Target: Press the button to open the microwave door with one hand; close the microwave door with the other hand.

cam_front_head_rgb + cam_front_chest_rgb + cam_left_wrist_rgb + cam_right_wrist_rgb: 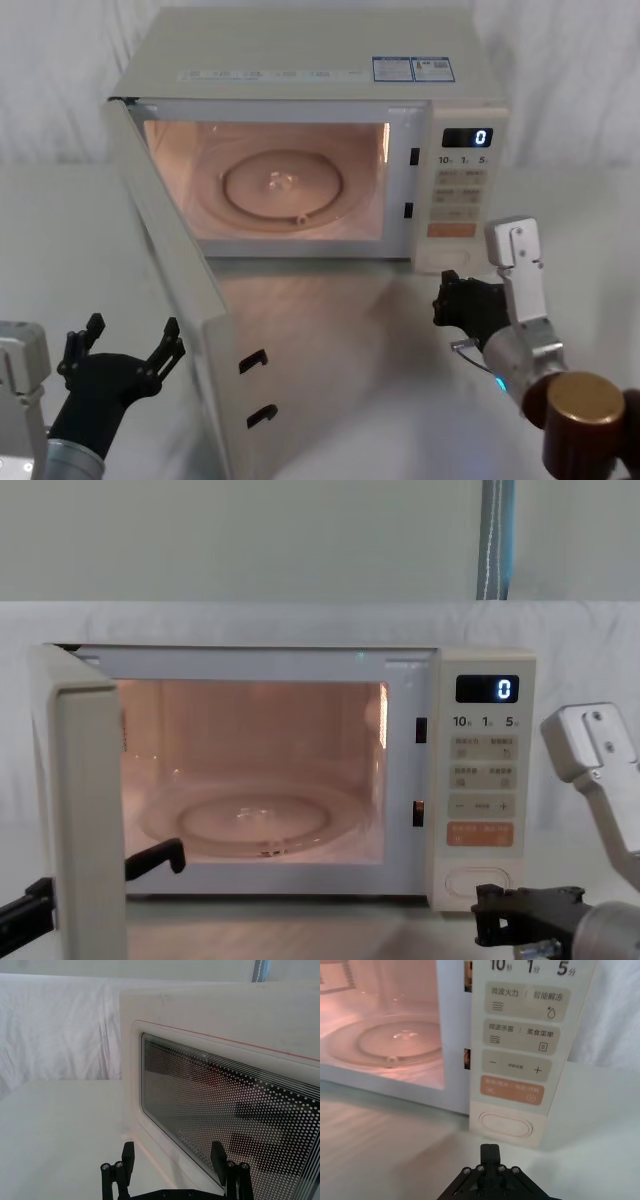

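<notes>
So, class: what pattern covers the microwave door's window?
A mesh of fine dots on the window, best seen in the left wrist view.

Surface: a white desk (330, 330) carried everything.
On it: 1 cream microwave (310, 70) sat toward the far side, its base flat on the desktop.
Reflection: pinkish light from the lit cavity showed on the bare top just in front of it.
Backdrop: white cloth (50, 90) hung behind the desk.

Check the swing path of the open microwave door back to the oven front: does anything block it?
Nothing visible does. The microwave door stands wide open; the table in its swing path is bare. The open left gripper waits outside it.
</notes>
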